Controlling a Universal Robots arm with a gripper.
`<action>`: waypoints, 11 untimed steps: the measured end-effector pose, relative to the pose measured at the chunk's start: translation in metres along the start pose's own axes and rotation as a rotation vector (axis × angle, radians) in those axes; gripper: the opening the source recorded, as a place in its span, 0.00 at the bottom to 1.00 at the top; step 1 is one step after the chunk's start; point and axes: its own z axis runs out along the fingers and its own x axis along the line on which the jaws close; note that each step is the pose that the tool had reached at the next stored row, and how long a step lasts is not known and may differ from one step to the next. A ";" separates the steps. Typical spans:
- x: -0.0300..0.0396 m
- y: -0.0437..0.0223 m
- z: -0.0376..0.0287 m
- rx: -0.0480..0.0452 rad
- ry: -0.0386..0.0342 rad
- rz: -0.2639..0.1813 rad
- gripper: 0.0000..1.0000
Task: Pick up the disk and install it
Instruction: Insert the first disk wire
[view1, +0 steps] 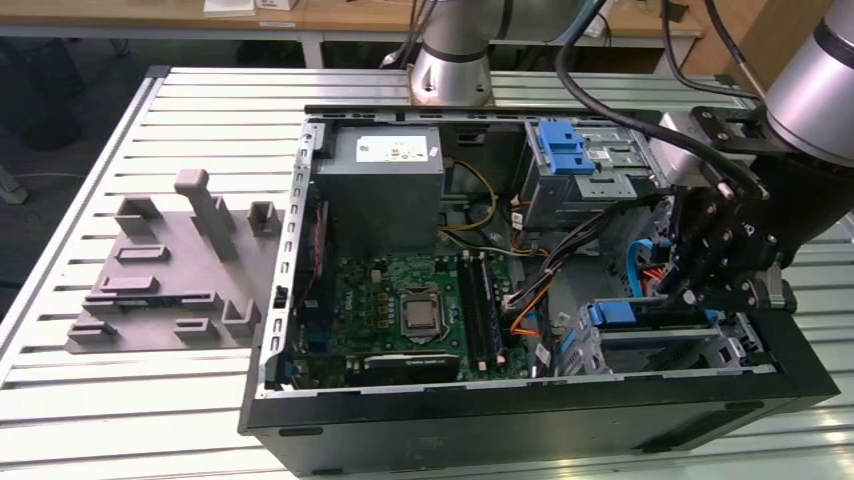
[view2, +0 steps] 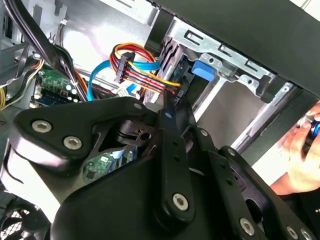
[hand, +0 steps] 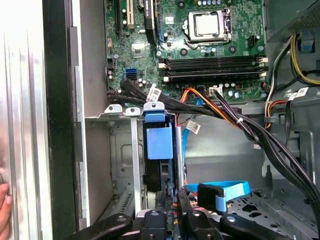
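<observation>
- the hand reaches into the open computer case on the bench.
- whether it is clenched or released, i cannot tell.
- the disk stands on edge in the drive cage, just beside the hand.

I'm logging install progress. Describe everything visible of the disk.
The disk shows mostly its glossy blue plastic bracket, with a dark strip of its body below. It stands edge-on inside a silver metal cage, close to the case's black wall, beneath a bundle of black and orange cables. The gripper sits right at it in the exterior view. Its label is hidden, and whether it is fully seated is unclear.
</observation>
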 end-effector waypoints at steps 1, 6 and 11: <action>0.0000 0.0000 -0.0015 -0.0001 0.0000 0.000 0.24; 0.0002 0.0001 -0.0071 -0.0012 -0.0002 0.000 0.22; 0.0002 0.0001 -0.0073 -0.0013 0.0001 0.000 0.11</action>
